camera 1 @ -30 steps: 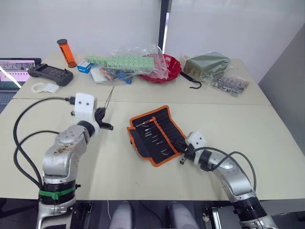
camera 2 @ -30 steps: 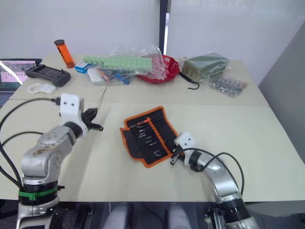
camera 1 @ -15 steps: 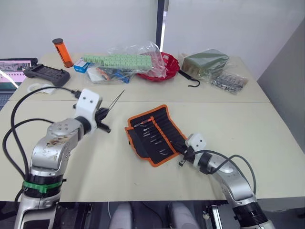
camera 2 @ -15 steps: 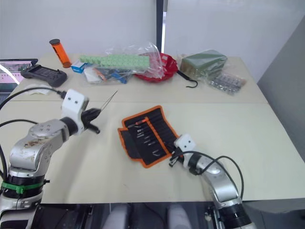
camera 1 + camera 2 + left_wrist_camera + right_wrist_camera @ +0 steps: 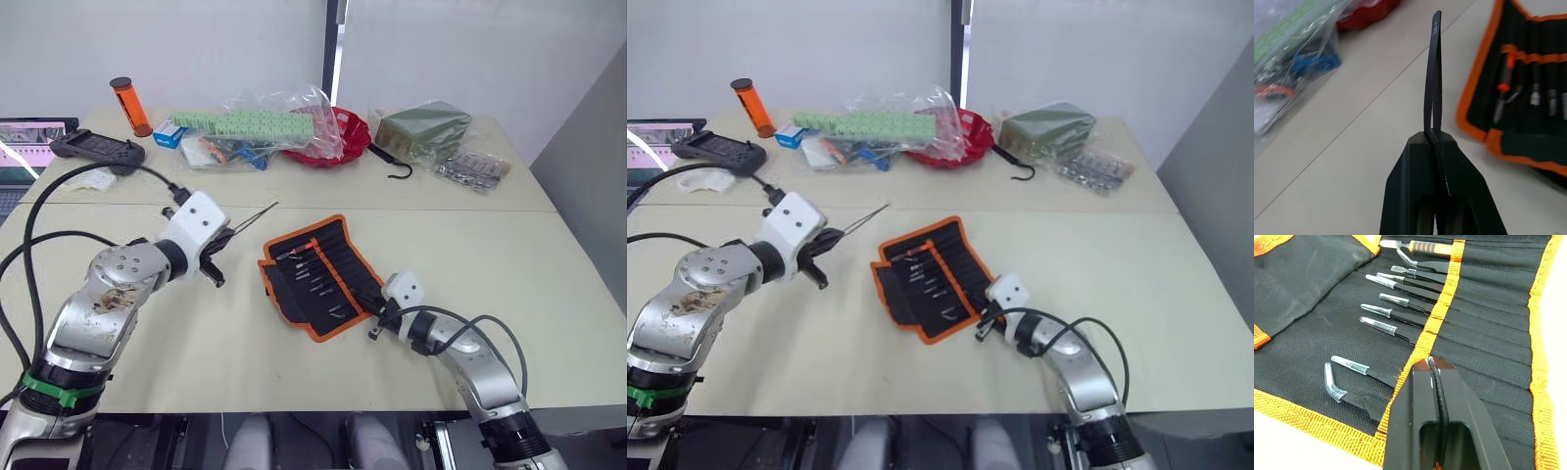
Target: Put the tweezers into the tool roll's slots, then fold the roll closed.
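Note:
The tool roll [image 5: 318, 274] lies open in the middle of the table, black with orange edging. Several capped tweezers [image 5: 1396, 330] and an orange-handled tool sit in its slots [image 5: 1488, 333], and some slots to their side are empty. My left gripper [image 5: 221, 241] hovers left of the roll, shut on one pair of black tweezers [image 5: 1434, 73]. Its tips point far and right, past the roll's far side. My right gripper [image 5: 373, 313] is shut and rests at the roll's near right corner [image 5: 1429, 363]. I cannot see whether any fabric is pinched.
Along the far side are a red tray [image 5: 345, 137], a black hook [image 5: 394, 168], a plastic bag of green blocks [image 5: 260, 125], an orange tube [image 5: 129, 106], a controller [image 5: 93, 149], a green box [image 5: 423, 127] and a bag of metal parts [image 5: 472, 168]. A laptop [image 5: 24, 147] sits far left.
My left gripper has moved right toward the roll. The tweezers swung from pointing away to pointing diagonally far and right, past the roll. The right gripper has stayed put.

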`<action>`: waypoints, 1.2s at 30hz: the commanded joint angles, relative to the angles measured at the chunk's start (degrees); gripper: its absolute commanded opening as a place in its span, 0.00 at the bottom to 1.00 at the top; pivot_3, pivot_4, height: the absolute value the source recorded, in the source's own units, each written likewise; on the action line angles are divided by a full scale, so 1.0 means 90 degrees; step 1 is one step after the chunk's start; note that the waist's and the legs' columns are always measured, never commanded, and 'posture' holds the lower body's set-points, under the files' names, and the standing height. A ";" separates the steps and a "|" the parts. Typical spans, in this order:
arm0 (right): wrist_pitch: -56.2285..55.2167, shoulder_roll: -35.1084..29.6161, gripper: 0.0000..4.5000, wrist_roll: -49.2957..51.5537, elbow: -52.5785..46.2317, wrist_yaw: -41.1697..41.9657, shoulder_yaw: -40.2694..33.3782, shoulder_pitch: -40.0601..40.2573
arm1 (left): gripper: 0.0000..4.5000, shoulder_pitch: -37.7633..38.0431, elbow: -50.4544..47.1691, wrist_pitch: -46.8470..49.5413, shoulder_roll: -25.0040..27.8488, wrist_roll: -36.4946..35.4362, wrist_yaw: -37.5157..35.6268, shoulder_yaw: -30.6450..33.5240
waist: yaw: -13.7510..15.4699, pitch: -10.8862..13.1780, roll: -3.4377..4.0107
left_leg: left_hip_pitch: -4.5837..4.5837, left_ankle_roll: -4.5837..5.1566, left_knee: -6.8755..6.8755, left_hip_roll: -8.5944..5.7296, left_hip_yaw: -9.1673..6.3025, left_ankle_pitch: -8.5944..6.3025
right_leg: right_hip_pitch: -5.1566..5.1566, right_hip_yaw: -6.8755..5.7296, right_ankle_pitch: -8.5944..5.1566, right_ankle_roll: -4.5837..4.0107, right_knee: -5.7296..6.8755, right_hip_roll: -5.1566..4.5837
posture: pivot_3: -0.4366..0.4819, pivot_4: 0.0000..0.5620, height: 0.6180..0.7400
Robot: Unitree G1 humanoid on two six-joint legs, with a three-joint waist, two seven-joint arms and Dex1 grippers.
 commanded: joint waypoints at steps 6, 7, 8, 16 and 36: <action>0.0291 0.0004 0.00 -0.0098 -0.0087 -0.0190 0.0056 0.0395 | 0.01 -0.0512 0.0118 0.0319 -0.0136 -0.0344 -0.0505 0.0066 | -0.0007 0.0000 0.0001 | -0.0002 0.0001 0.0001 0.0000 0.0000 0.0000 | -0.0002 0.0000 -0.0002 0.0003 0.0001 0.0001 | 0.48 0.27 1.00; 0.0300 0.0010 0.00 -0.0097 -0.0102 -0.0202 0.0059 0.0407 | 0.01 -0.0440 0.0250 0.0467 -0.0171 -0.0346 -0.0377 0.0224 | -0.0010 0.0001 0.0001 | -0.0002 0.0001 0.0001 0.0000 0.0000 0.0000 | -0.0001 0.0001 -0.0002 0.0003 0.0001 0.0000 | 0.48 0.27 1.00; 0.0309 0.0012 0.00 -0.0095 -0.0115 -0.0208 0.0060 0.0415 | 0.01 -0.0349 0.0398 0.0705 -0.0258 -0.0367 -0.0171 0.0483 | -0.0021 0.0001 0.0002 | -0.0002 0.0001 0.0001 0.0000 0.0000 0.0000 | -0.0002 0.0000 -0.0004 0.0007 0.0002 0.0001 | 0.48 0.27 1.00; 0.0288 0.0023 0.00 -0.0090 0.0018 -0.0124 0.0117 0.0295 | 0.01 0.1615 0.0430 0.0476 0.0092 0.0151 0.0366 0.1483 | -0.0055 0.0002 0.0005 | 0.0006 0.0002 -0.0004 0.0003 0.0004 -0.0001 | -0.0005 0.0007 -0.0001 0.0001 0.0006 -0.0001 | 0.48 0.27 1.00; 0.0189 0.0026 0.00 -0.0156 0.0389 0.0208 0.0258 -0.0066 | 0.65 0.2514 -0.0028 0.0376 -0.0456 -0.0130 0.0637 0.2194 | -0.0017 0.0000 0.0006 | 0.0013 0.0004 0.0001 0.0009 0.0008 0.0001 | -0.0001 0.0001 0.0002 -0.0009 0.0007 -0.0003 | 0.48 0.27 1.00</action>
